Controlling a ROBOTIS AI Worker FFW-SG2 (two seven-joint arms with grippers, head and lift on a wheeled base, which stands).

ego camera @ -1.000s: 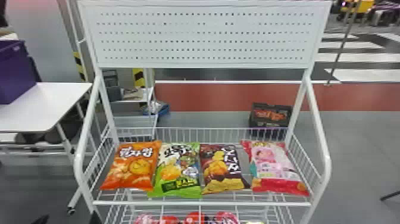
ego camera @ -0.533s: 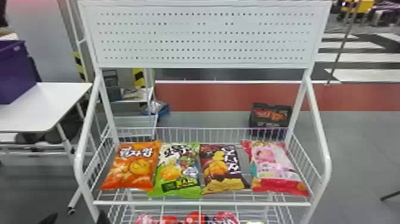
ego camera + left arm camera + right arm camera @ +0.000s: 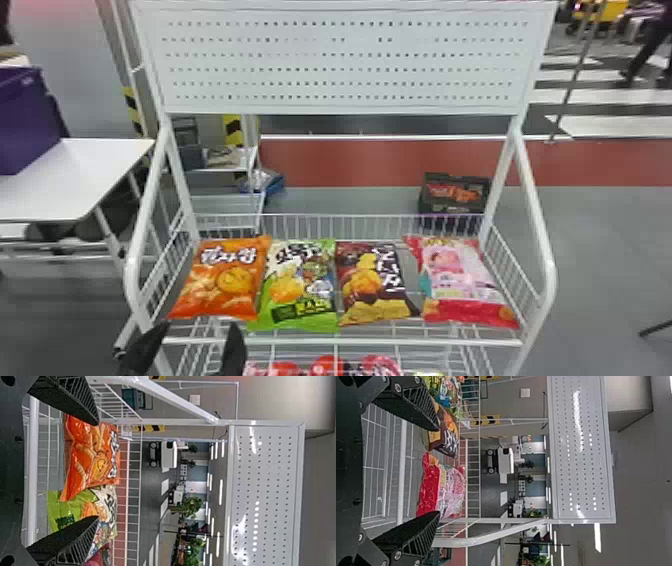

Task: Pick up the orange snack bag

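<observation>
The black left hand (image 3: 200,325), fingers apart, has moved nearer the glossy orange snack bag (image 3: 220,287) on the white wire shelf (image 3: 380,342); the black right hand (image 3: 438,471) is spread too.

The head view looks forward and down over a white wire rack (image 3: 450,342). Both wrist views, turned sideways, look across it from closer in; all share its white perforated panel (image 3: 345,65).
</observation>
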